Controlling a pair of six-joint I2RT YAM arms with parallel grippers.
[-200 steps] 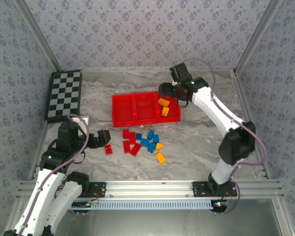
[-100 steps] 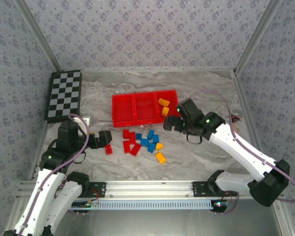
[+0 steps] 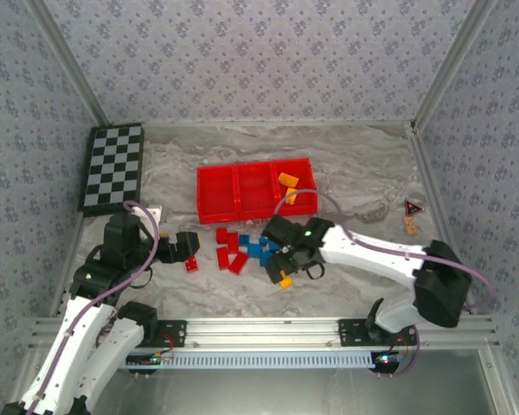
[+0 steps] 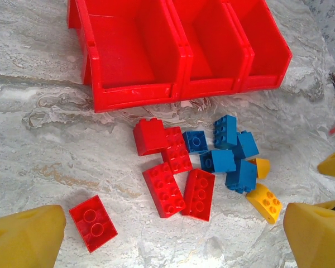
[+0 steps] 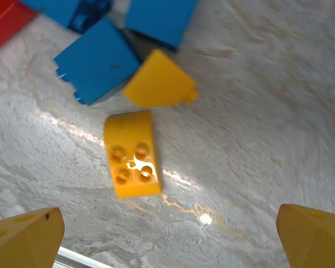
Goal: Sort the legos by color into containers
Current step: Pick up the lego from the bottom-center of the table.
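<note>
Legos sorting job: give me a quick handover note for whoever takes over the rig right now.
Left gripper: open, empty, by a lone red brick.
Right gripper: open, empty, above a yellow brick.
Tray: two yellow legos done, in its right compartment; the other two compartments are bare.
Left to sort, on the table: red pile, blue pile, that yellow brick and a yellow wedge.

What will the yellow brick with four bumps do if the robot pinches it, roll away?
Probably not. The yellow brick lies flat, studs up, on the table, so it should slide rather than roll. It looks like hard plastic, so likely stiff. Its curved end might slip from a pinch.
</note>
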